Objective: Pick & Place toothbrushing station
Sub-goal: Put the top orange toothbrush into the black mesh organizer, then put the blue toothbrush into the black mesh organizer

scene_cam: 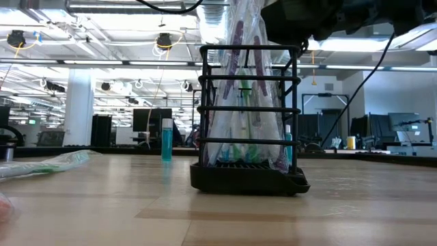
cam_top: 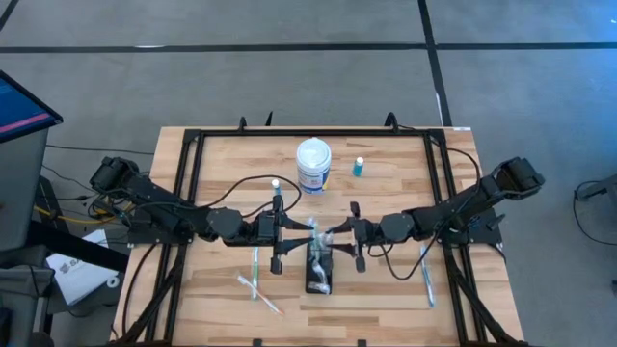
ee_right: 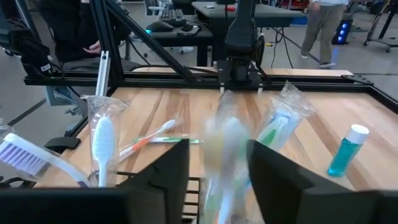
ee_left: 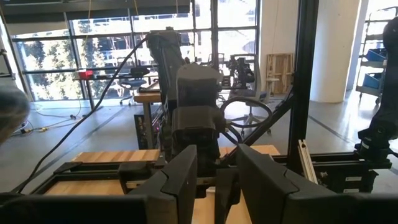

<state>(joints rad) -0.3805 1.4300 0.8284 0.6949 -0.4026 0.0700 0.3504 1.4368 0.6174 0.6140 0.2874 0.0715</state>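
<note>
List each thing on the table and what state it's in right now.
toothbrushing station: upright, holding wrapped toothbrushes
white tub: upright, lid on
blue bottle: upright, capped
loose toothbrushes: lying flat
right gripper: open, over the station
left gripper: open, empty

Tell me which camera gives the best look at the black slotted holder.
The low view: the black slotted holder stands there unblocked in side profile, wrapped toothbrushes upright inside. The high view shows it from above, small, between both grippers. The right wrist view catches only its top edge; the left wrist view shows none of it.
</note>
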